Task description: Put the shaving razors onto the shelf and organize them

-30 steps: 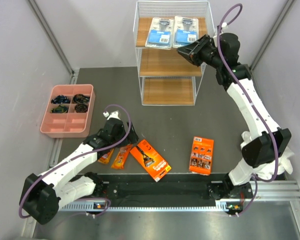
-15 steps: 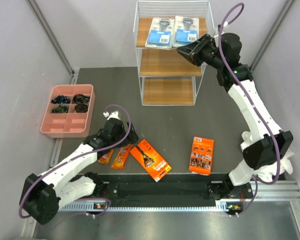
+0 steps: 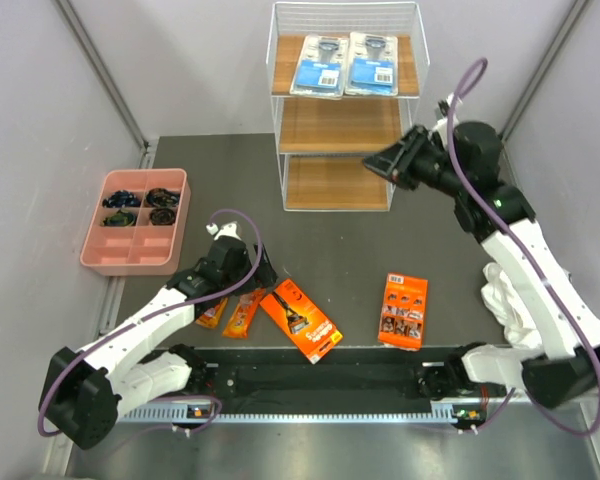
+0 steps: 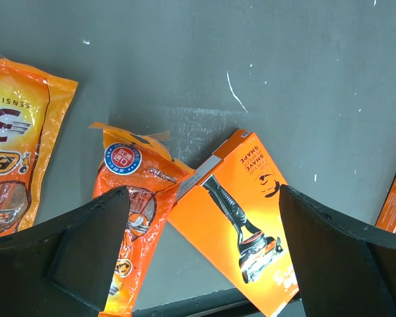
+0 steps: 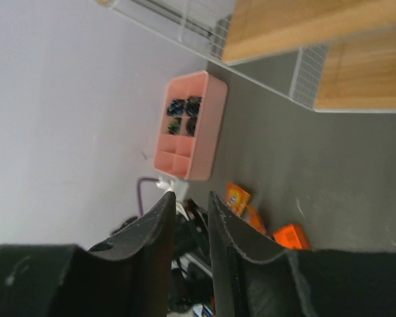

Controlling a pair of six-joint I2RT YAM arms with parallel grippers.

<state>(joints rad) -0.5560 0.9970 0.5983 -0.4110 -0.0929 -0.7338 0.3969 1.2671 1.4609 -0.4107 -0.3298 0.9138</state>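
Two of six sorted, by the look of it: counting two clear-and-blue blister cards [image 3: 318, 72] lying flat, side by side, on the top wooden board of the tall white wire-frame shelf [image 3: 340, 125]. Leaves four down on the dark grey surface [image 3: 430, 230], near the arm bases: two small orange pouches [image 3: 212, 312], a long orange-and-black box [image 3: 302, 320] with one corner touching the nearer pouch, and a flat orange card [image 3: 403, 311] well apart to the right.

Got the left gripper [image 4: 204, 254] hanging low over that box-and-pouch corner, fingers [image 4: 86, 244] spread wide with nothing between them. Got the right gripper [image 3: 372, 165] up in the air just beside the shelf's right side, fingers [image 5: 158, 231] nearly together with a thin gap, holding nothing.

Reads like the pick-up step for pack number three, on the left side. Next up, probably: settling on one pack (currently straddling both), dropping down and pinching across its narrow width. Worth watching for sliding, with flat glossy packs on a flat surface, and for dragging the neighbour along where the corner touches.
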